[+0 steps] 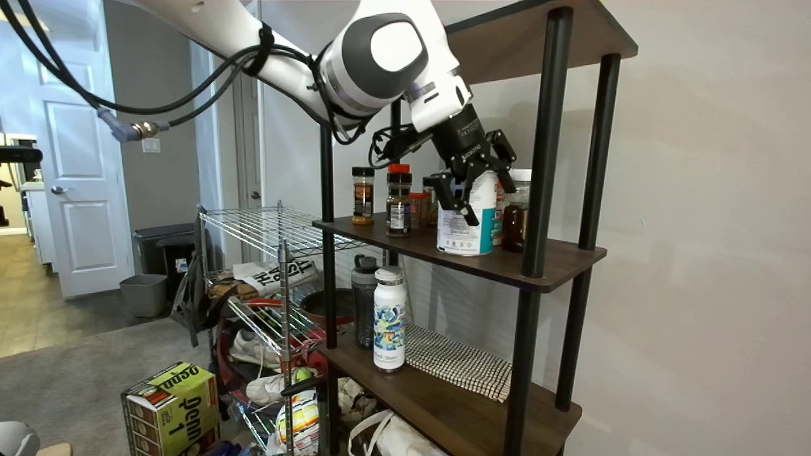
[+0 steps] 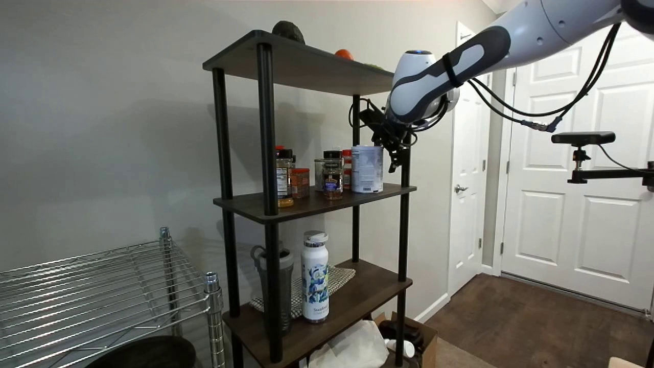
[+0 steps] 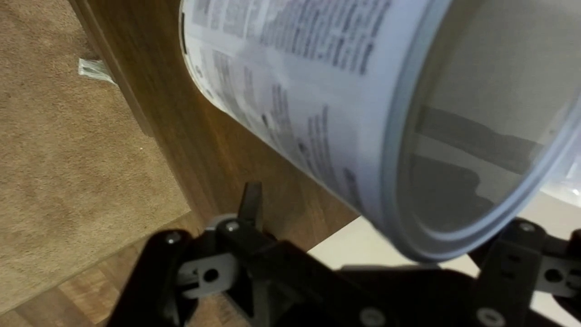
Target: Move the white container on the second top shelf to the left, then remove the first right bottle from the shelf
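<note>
My tool [image 1: 491,204] at the rim of the white tub [image 1: 459,234], its fingers [image 3: 252,200] spread. My arm [image 1: 396,47] slopes down to it from the shelf's [image 1: 564,256] front in both exterior views. In the wrist view a gap parts one finger from the tub's wall; the rim partly hides the other, and whether that one touches I cannot tell. The tub stands upright on the second board from the top, close to the front edge. In an exterior view, a brown bottle [image 1: 514,228] shows between the tub and a black post [image 1: 546,158]. Farther along the same board, in an exterior view: a red-capped jar [image 2: 347,171], a black-capped jar [image 2: 332,179] and a small orange jar [image 2: 300,182]. Board below: a white flask [image 1: 389,323], upright just beside a dark shaker [image 1: 363,304], with a checked cloth [image 1: 456,364] lying near. Outermost, past the shelf's end: a wire rack [image 2: 102,278].
</note>
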### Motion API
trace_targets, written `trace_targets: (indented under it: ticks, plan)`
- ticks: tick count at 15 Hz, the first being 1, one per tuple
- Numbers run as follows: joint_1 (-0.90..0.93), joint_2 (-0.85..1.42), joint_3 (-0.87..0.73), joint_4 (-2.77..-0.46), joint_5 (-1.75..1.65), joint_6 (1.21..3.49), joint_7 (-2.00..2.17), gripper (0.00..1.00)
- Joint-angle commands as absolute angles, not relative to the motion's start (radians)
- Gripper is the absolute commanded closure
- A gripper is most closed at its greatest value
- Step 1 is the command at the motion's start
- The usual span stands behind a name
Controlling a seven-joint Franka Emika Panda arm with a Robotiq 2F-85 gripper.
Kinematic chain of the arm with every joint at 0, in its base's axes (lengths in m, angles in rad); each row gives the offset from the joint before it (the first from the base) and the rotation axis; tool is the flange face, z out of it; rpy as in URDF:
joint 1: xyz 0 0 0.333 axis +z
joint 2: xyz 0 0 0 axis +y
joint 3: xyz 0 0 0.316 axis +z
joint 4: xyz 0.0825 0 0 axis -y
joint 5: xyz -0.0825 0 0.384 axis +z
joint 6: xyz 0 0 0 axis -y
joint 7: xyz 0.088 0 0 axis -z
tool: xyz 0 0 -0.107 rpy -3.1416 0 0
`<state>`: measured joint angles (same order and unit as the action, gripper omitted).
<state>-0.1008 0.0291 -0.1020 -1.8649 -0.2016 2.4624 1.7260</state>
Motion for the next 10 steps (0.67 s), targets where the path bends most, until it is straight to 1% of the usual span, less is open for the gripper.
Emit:
trace_targets:
  ticks: [1, 10]
  plan:
    - [-0.091, 0.000, -0.097, -1.912, -0.179, 2.482, 1.678, 0.00]
    - [-0.078, -0.072, -0.073, -1.993, -0.193, 2.502, 1.658, 0.00]
